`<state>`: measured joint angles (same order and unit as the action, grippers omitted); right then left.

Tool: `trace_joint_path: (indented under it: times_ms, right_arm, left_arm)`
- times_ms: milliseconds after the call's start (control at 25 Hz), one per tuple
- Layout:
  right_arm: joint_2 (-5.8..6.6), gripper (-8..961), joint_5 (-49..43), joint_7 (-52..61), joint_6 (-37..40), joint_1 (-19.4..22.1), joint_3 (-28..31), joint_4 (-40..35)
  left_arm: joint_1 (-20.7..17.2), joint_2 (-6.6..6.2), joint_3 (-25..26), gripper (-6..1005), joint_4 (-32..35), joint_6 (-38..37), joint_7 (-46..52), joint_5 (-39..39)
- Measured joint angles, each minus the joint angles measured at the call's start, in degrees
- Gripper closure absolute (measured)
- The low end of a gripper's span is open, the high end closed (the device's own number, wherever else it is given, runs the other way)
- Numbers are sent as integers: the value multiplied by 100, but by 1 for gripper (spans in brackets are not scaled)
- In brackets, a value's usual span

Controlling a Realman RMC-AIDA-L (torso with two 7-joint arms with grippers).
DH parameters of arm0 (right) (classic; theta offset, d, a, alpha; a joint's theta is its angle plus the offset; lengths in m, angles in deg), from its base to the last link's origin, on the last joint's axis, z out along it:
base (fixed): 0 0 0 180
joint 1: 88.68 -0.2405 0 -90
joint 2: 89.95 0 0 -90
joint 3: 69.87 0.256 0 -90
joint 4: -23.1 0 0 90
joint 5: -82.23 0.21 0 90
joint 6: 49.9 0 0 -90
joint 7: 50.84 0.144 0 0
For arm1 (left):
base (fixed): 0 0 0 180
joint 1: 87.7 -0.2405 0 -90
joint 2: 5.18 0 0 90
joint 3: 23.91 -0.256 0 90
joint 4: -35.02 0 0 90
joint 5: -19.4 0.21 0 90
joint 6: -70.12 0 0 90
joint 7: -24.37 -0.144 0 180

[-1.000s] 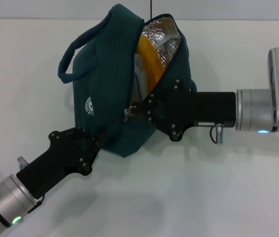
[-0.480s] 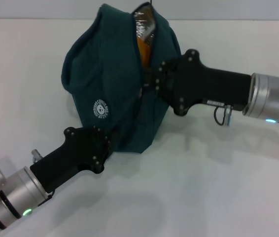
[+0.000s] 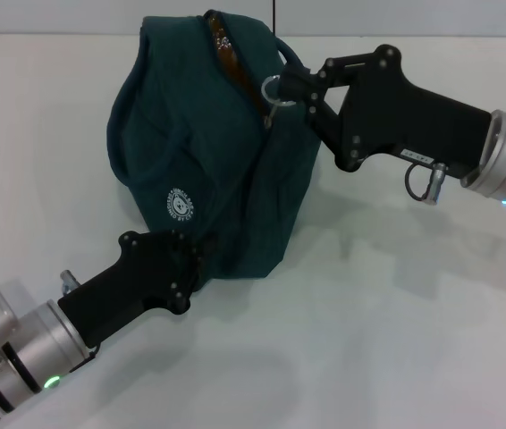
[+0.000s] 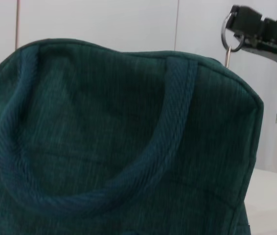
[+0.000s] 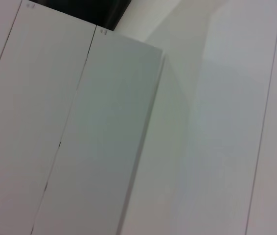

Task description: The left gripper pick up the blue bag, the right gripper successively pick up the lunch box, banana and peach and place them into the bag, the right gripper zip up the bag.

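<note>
Head view: right hand (image 3: 282, 88) pinches the blue bag's (image 3: 208, 170) ring pull (image 3: 272, 87); left hand (image 3: 198, 259) grips its base.

The blue bag (image 3: 213, 152) is sitting on the table (image 3: 396, 322), the left gripper (image 3: 190, 264) gripping its near lower corner, the right gripper (image 3: 293, 88) pinching the zipper ring (image 3: 272, 88) at its top right.

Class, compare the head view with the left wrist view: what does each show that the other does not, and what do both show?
Head view only: the left gripper at the blue bag's lower edge, the table, the bag's round logo. Left wrist view only: a close look at the loop handle. Both: the bag, and the right gripper holding the zipper ring.
</note>
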<state>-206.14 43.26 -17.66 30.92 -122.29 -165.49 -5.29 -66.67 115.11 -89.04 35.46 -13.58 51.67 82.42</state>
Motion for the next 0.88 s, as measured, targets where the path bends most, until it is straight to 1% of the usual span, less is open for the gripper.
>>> trace_joint_path:
  times_ms: [120, 400, 600, 720, 880]
  right_arm:
    - [0, 934, 98, -88, 10, 17, -18, 9]
    - [0, 935, 135, -198, -22, 57, -196, -11]
    - [0, 935, 220, -274, -38, 64, -372, -2]
    - [0, 935, 386, -308, -51, 69, -512, 10]
    - [0, 936, 417, -363, -82, 84, -584, 14]
  left_arm:
    - [-2, -5, 0, 922, 5, -62, 3, 0]
    - [30, 49, 10, 910, 0, -610, -6, -24]
    - [244, 48, 54, 901, -124, -708, 14, -184]
    - [390, 47, 58, 792, -290, -806, 20, -348]
    - [426, 47, 61, 646, -297, -1077, 124, -366]
